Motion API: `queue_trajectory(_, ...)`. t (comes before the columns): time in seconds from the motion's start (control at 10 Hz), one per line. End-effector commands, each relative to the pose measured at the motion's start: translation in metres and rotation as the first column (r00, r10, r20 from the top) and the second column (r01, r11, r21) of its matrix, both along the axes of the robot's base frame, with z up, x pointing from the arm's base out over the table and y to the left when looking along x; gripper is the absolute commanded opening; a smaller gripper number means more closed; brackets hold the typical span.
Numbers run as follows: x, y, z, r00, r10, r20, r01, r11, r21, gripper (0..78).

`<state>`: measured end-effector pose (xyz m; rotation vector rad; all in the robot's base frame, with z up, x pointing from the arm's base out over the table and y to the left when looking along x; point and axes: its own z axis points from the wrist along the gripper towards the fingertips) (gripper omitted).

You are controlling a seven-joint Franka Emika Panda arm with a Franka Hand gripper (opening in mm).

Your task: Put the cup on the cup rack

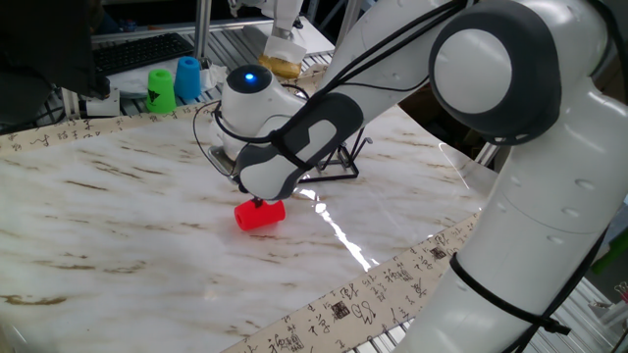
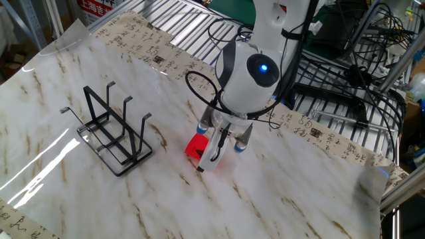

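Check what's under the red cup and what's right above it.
The red cup lies on its side on the marble tabletop; nothing else shows beneath it. The hand is directly above, its fingers reaching down around the cup. The finger contact is covered.

A marble-patterned table (image 1: pixel 118 216) stands among metal grating (image 2: pixel 166 26) and tangled cables (image 2: pixel 345 60).

Cup (image 2: pixel 194 147) lies on its side on the table (image 2: pixel 279 192), right under my gripper (image 2: pixel 220 144). Cup rack (image 2: pixel 111 131) stands well apart, to its left in the other fixed view.
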<state>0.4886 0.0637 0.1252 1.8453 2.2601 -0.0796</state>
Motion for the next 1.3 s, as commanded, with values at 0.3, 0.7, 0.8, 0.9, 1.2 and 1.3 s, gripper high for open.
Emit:
queue_trajectory(0.3, -0.011, -0.002, -0.012, 0.998, -0.054, 0.015, 0.054, 0.999, -0.005, 77.4)
queue_trajectory(0.7, -0.016, -0.003, -0.017, 0.997, -0.079, 0.025, 0.08, 0.997, -0.019, 77.4)
queue_trajectory(0.8, -0.017, -0.002, -0.02, 0.997, -0.071, 0.024, 0.072, 0.997, -0.032, 77.4)
queue_trajectory(0.9, -0.017, -0.002, -0.021, 0.997, -0.07, 0.024, 0.071, 0.997, -0.039, 77.4)
queue_trajectory(1.2, -0.02, -0.003, -0.025, 0.999, -0.043, 0.004, 0.043, 0.997, -0.058, 77.4)
queue_trajectory(1.3, -0.026, -0.004, -0.027, 1.0, -0.004, -0.018, 0.003, 0.997, -0.077, 77.4)
